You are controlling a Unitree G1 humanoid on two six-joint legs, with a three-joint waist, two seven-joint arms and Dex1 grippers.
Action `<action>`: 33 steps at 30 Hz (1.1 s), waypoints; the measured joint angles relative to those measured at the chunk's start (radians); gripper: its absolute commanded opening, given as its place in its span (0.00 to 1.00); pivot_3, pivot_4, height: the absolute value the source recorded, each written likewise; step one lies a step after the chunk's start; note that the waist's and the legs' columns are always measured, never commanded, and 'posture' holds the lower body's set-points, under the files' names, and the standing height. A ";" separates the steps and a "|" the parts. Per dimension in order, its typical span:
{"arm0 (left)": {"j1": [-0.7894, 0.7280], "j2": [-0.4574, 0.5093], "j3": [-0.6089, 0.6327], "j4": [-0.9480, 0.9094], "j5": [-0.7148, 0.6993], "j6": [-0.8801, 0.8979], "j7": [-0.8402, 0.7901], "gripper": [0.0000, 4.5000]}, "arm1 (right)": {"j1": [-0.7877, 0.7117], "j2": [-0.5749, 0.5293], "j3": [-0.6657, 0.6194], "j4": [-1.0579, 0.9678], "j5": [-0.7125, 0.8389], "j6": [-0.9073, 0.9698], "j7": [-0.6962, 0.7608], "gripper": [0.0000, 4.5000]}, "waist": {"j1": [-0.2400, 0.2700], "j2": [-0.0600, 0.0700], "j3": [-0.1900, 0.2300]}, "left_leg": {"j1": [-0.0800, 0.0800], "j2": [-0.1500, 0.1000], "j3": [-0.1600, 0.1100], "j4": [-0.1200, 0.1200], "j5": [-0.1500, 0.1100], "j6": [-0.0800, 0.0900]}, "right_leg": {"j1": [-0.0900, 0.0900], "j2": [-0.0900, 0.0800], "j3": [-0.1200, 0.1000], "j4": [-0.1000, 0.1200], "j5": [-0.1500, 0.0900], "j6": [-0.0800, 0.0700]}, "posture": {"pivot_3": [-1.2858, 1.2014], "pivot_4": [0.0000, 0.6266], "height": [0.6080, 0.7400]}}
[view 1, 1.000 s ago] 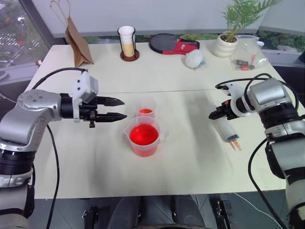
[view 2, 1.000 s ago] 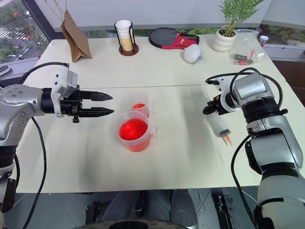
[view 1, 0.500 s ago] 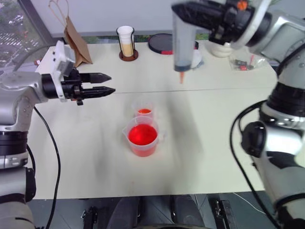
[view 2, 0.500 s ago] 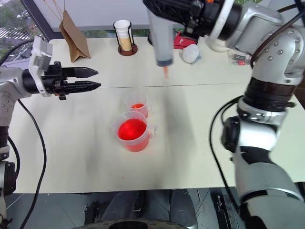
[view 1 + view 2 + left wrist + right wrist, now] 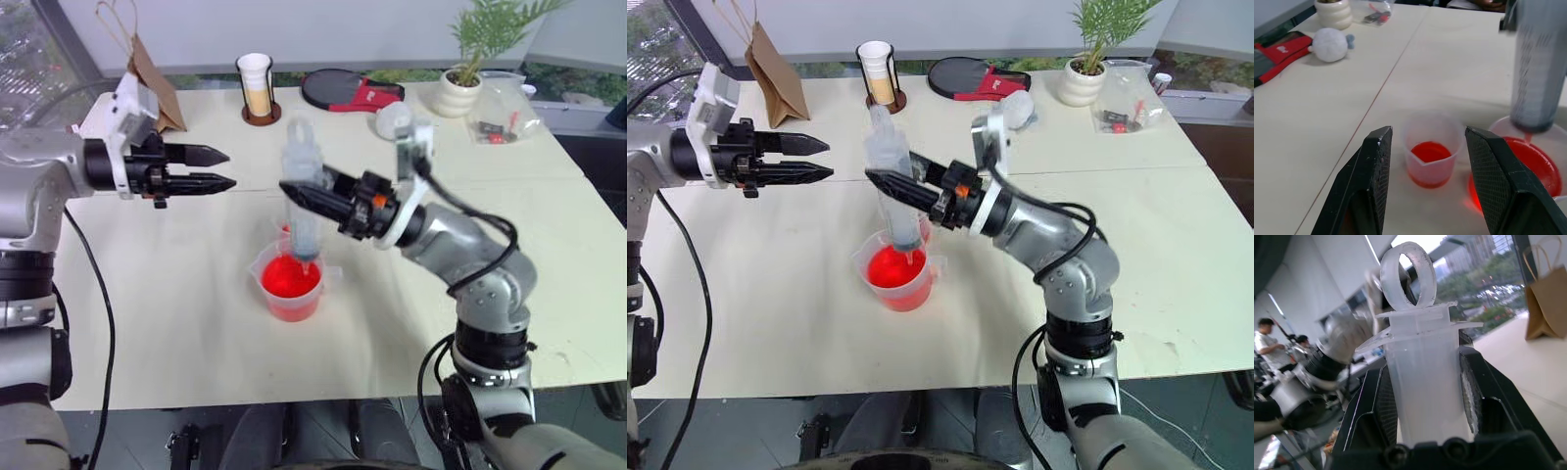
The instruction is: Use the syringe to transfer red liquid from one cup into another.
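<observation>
Holding the syringe (image 5: 302, 201) upright at frame centre, the right gripper (image 5: 312, 199) has both black fingers clamped on the clear barrel; in the right wrist view the pads (image 5: 1385, 407) press each side of it, plunger ring on top. Syringe's orange tip points down into the wide beaker (image 5: 290, 286), which sits just below centre w/ red liquid (image 5: 288, 278) in it; can't tell if the tip touches the liquid. Small cup (image 5: 1432, 152), w/ a little red in the bottom, stands just behind the beaker, near it, mostly hidden by the syringe in the head views. Left gripper (image 5: 217, 167) is at upper left, level, pointing toward centre, fingers (image 5: 1373, 166) partly spread, nothing between them, well apart from both cups. White table (image 5: 176, 294); brown paper bag (image 5: 152, 73) & tall white cup (image 5: 260, 86) along the top edge.
</observation>
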 measured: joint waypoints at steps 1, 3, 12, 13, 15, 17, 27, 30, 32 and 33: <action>-0.007 -0.001 0.003 -0.010 -0.015 0.021 0.006 0.53 | 0.007 -0.003 0.021 0.000 -0.019 -0.031 0.005 0.31 | -0.002 0.000 0.000 | 0.000 0.000 0.000 0.000 0.000 0.001 | 0.000 0.000 0.000 0.000 0.000 0.000 | 0.52 0.24 0.99; -0.024 0.000 0.010 -0.034 -0.034 0.044 0.011 0.53 | 0.018 -0.003 0.048 0.011 -0.041 -0.075 0.014 0.31 | -0.002 0.000 0.000 | 0.000 0.000 -0.001 0.000 0.000 0.001 | 0.000 0.001 0.000 0.000 0.000 0.000 | 0.52 0.24 0.99; -0.054 0.042 0.057 -0.134 -0.114 0.117 0.011 0.53 | 0.060 0.003 0.113 0.085 -0.116 -0.210 0.035 0.31 | -0.001 0.000 0.000 | 0.000 0.000 -0.001 0.001 0.000 0.000 | 0.001 0.001 0.000 0.000 0.000 0.000 | 0.52 0.24 0.99; -0.069 0.032 0.063 -0.136 -0.128 0.123 0.014 0.53 | 0.060 0.004 0.121 0.089 -0.119 -0.218 0.037 0.31 | 0.001 0.000 0.000 | 0.000 0.000 -0.002 0.001 0.000 0.000 | 0.002 0.001 0.000 0.000 0.000 0.000 | 0.52 0.24 0.99; -0.085 0.026 0.064 -0.146 -0.138 0.126 0.017 0.53 | 0.061 0.005 0.129 0.099 -0.126 -0.225 0.038 0.31 | 0.000 0.000 0.000 | 0.000 0.000 -0.001 0.001 0.000 -0.001 | 0.002 0.001 0.000 -0.001 0.000 0.000 | 0.52 0.24 0.99; -0.086 0.014 0.063 -0.150 -0.139 0.126 0.017 0.53 | 0.061 0.005 0.133 0.105 -0.127 -0.231 0.040 0.31 | -0.001 0.000 0.000 | 0.001 0.000 -0.001 0.001 0.000 -0.001 | 0.002 0.001 0.000 0.000 0.000 0.000 | 0.52 0.24 0.99; -0.108 -0.088 -0.004 -0.143 -0.107 0.057 0.013 0.53 | 0.062 0.007 0.152 0.107 -0.127 -0.245 0.039 0.31 | 0.001 0.000 0.000 | 0.000 0.000 -0.002 0.001 0.001 -0.001 | 0.002 0.001 0.000 -0.001 0.000 0.000 | 0.52 0.24 0.99; -0.108 -0.118 -0.037 -0.121 -0.073 0.021 0.011 0.48 | 0.069 0.007 0.151 0.107 -0.125 -0.245 0.037 0.31 | 0.000 0.000 0.000 | 0.000 0.000 -0.002 0.001 0.001 -0.001 | 0.002 0.001 0.000 -0.001 0.000 0.000 | 0.52 0.24 0.99; -0.108 -0.133 -0.057 -0.111 -0.058 0.000 0.008 0.36 | 0.069 0.009 0.156 0.107 -0.125 -0.244 0.037 0.31 | -0.001 0.000 0.000 | 0.000 0.000 -0.002 0.000 0.001 -0.001 | 0.002 0.001 0.000 -0.001 0.000 0.000 | 0.52 0.24 0.99; -0.108 -0.136 -0.058 -0.106 -0.052 -0.005 0.006 0.27 | 0.069 0.009 0.158 0.107 -0.125 -0.243 0.037 0.31 | -0.002 0.000 0.000 | 0.000 0.000 -0.001 0.000 0.001 -0.001 | 0.002 0.001 0.000 -0.001 0.000 0.000 | 0.52 0.24 0.99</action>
